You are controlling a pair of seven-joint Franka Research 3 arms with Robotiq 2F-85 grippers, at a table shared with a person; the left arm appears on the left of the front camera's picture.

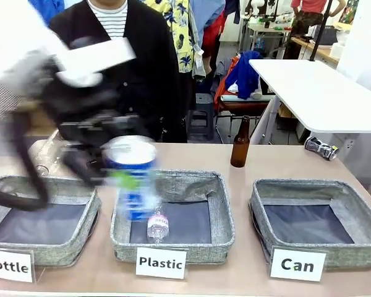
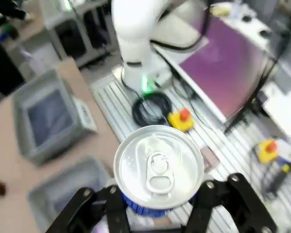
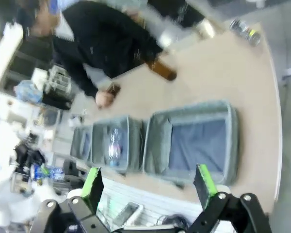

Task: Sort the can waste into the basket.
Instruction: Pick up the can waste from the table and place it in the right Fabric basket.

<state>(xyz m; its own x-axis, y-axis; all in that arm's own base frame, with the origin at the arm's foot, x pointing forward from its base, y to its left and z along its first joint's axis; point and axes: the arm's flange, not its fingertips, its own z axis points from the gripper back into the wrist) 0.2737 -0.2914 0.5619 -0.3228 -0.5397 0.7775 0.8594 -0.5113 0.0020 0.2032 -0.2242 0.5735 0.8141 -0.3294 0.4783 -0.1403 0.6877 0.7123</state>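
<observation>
Holding the blue can [image 1: 131, 179] upright in the fingers of the left gripper [image 2: 156, 206] above the "Plastic" basket [image 1: 226, 216], with the "Can" basket [image 1: 309, 185] well apart at 3 o'clock. Crushed can [image 1: 321, 148] lying on the tabletop [image 1: 278, 164] at 2 o'clock; right gripper [image 3: 148, 185] fingers spread wide, empty.

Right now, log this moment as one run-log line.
left gripper: shut on blue can | right gripper: open | Can basket: empty | crushed can: on table, far right corner

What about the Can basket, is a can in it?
No, the Can basket shows only its bare dark lining.
</observation>
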